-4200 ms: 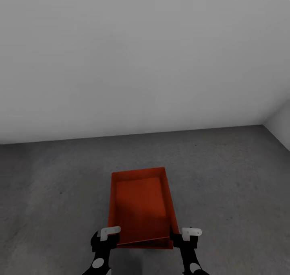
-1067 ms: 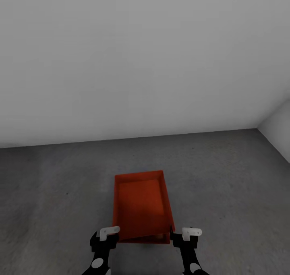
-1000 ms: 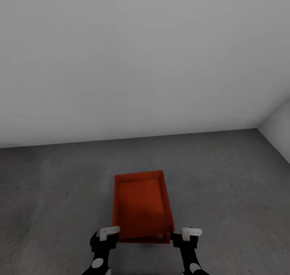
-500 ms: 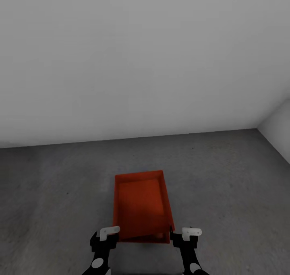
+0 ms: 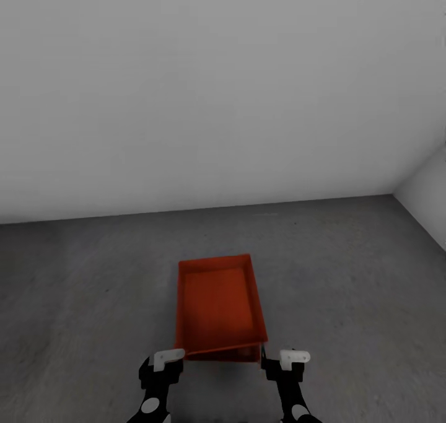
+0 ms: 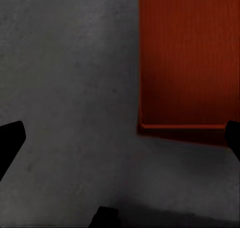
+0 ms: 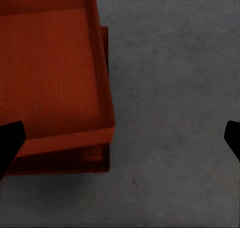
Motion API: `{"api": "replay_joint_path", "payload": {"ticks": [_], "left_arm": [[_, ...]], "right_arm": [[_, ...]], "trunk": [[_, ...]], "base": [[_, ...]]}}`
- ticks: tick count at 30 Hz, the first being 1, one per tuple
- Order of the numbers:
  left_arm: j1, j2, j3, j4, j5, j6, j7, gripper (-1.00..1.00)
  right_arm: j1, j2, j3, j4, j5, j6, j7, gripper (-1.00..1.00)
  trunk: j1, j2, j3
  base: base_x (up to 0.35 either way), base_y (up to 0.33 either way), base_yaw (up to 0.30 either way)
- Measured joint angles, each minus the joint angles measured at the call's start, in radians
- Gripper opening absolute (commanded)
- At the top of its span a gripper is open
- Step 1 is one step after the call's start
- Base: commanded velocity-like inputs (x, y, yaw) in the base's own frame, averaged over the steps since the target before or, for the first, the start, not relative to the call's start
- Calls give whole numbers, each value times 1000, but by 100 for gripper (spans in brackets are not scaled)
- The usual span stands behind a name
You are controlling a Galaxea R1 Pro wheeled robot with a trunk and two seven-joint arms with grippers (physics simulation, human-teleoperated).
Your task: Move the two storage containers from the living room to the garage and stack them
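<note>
Left pincer (image 5: 162,366) low and nearest, just short of the stack's near left corner, fingers spread wide, gripping nothing; dark fingertips (image 6: 11,143) far apart at opposite edges of the left wrist view, bare concrete and that corner between. Right pincer (image 5: 286,366) level with it on the other side, just off the near right corner, likewise wide open and empty, only that corner and bare concrete between the tips in the right wrist view. Neither touching the bins.

Just beyond, between both pincers, upper storage container (image 5: 218,305) seated in lower storage container (image 5: 248,353), open tops up. Long axis running straight away toward the far wall, short end facing near. Upper one skewed slightly, near edge slanting, so the lower one's near right corner (image 7: 97,155) peeks out underneath. Both resting on the floor (image 5: 347,287), dark grey speckled concrete.

Farther off, plain white wall (image 5: 217,101) across the back, meeting a second wall (image 5: 427,194) at the far right corner.
</note>
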Motion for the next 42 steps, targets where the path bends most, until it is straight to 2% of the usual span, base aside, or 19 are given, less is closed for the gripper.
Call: {"api": "replay_joint_path", "payload": {"ticks": [42], "left_arm": [[0,0,0,1,-1,0,0,100]], "right_arm": [[0,0,-1,0,-2,-2,-1,100]], "trunk": [[0,0,0]], "base": [[-344,85,0]]}}
